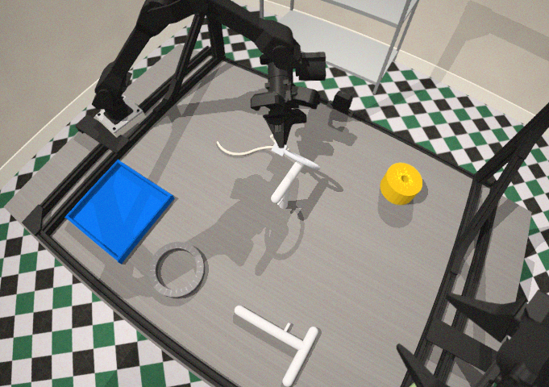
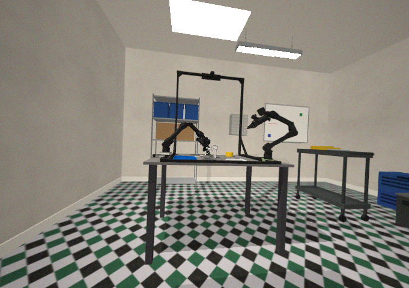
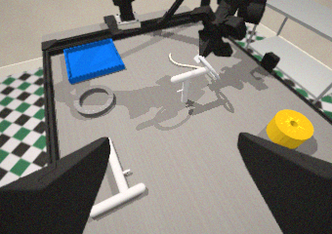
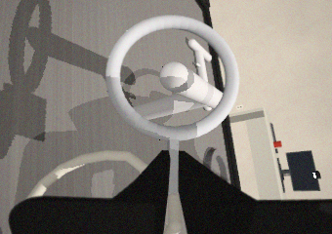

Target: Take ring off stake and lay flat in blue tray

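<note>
Right gripper [image 1: 280,145] [image 2: 207,149] [image 3: 203,55] [image 4: 174,153]: closed on stem [image 4: 174,168] of white ring [image 1: 302,160] [image 2: 214,145] [image 3: 212,70] [image 4: 114,73]. Left gripper [image 1: 423,321] [image 2: 248,127] [image 3: 174,138]: wide open, nothing between fingers.

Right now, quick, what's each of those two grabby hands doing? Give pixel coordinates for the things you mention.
Left gripper [image 1: 423,322] [image 2: 248,127] [image 3: 174,136]: open, nothing between its jaws.
Right gripper [image 1: 281,145] [image 2: 206,150] [image 4: 174,152]: closed, holding the white ring [image 1: 301,160] [image 2: 214,145] [image 4: 113,78] by its stem.

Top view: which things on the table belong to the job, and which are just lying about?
Part of the job:
- white ring
- its line
- stake
- blue tray

Lying about:
- grey ring
- yellow roll
- white T-shaped piece, on its side
</note>
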